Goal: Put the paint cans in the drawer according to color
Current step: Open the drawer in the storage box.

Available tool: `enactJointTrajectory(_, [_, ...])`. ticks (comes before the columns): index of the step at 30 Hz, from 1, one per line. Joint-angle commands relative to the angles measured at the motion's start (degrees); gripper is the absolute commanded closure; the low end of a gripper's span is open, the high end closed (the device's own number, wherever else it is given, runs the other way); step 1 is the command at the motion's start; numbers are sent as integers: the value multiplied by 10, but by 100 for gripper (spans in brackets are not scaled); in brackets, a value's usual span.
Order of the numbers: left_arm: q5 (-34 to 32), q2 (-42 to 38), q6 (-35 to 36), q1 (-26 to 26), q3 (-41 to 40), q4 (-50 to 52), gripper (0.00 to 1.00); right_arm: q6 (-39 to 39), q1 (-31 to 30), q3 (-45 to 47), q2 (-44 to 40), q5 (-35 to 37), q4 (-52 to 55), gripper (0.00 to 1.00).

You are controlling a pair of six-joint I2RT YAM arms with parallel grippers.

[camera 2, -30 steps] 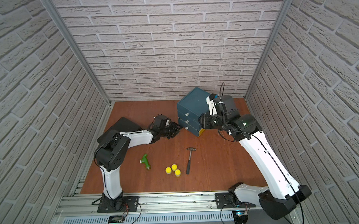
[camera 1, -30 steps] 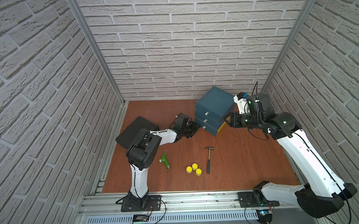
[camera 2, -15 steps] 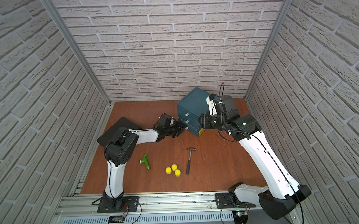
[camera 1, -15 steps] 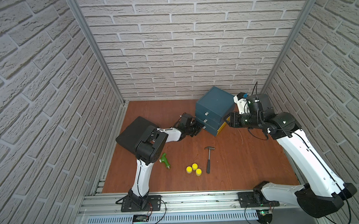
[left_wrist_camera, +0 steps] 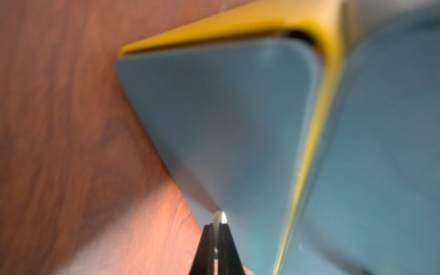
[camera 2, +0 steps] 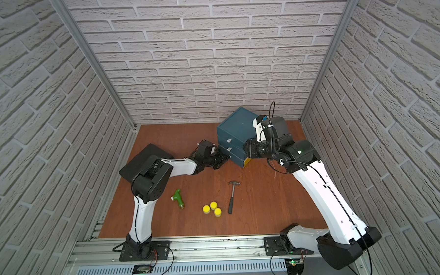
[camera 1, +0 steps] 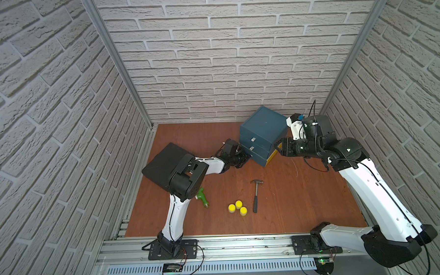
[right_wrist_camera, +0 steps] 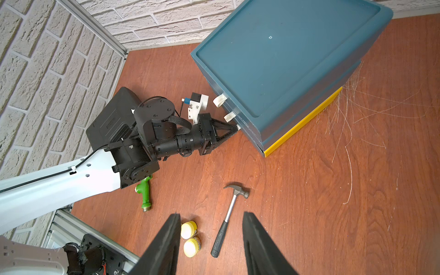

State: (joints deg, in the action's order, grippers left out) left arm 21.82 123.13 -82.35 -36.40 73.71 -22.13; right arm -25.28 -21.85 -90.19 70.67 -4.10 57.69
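While the three squat, round-lidded yellow paint cans (camera 1: 237, 208) sit clustered on the wooden table (camera 1: 306, 203) beside the hammer (camera 1: 256, 195), well apart from the smooth teal drawer unit (camera 1: 263, 131), my left gripper (left_wrist_camera: 217, 226) pinches its bottom drawer's white tab (left_wrist_camera: 219, 217). Next, I judge, comes a straight outward pull. My right gripper (right_wrist_camera: 211, 215) hangs parted and empty.

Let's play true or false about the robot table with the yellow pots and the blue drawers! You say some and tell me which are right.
1. Three yellow pots stand on the table. True.
2. The hammer lies in a drawer. False: it lies on the table beside the pots.
3. The left claw is pinched shut on a white drawer tab. True.
4. The right claw holds a pot. False: it is open and empty.
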Motion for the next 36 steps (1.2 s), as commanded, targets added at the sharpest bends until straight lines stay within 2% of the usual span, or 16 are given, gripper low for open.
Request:
enactJointTrajectory(1, [-9,-5,7,-2,-6,-11,100,-3,4,-1,-11,5,-11,52])
enactJointTrajectory(7, [-4,-41,11,0,-58,-10,100,-3,4,2,-12,5,-12,52])
enactJointTrajectory(18, [-11,-159,24,-5,-191,9,100,-6,4,8,-13,-2,-18,52])
enactJointTrajectory(36, [-30,-208,32,-12,-242,37,100,-4,4,18,-16,-14,-14,52])
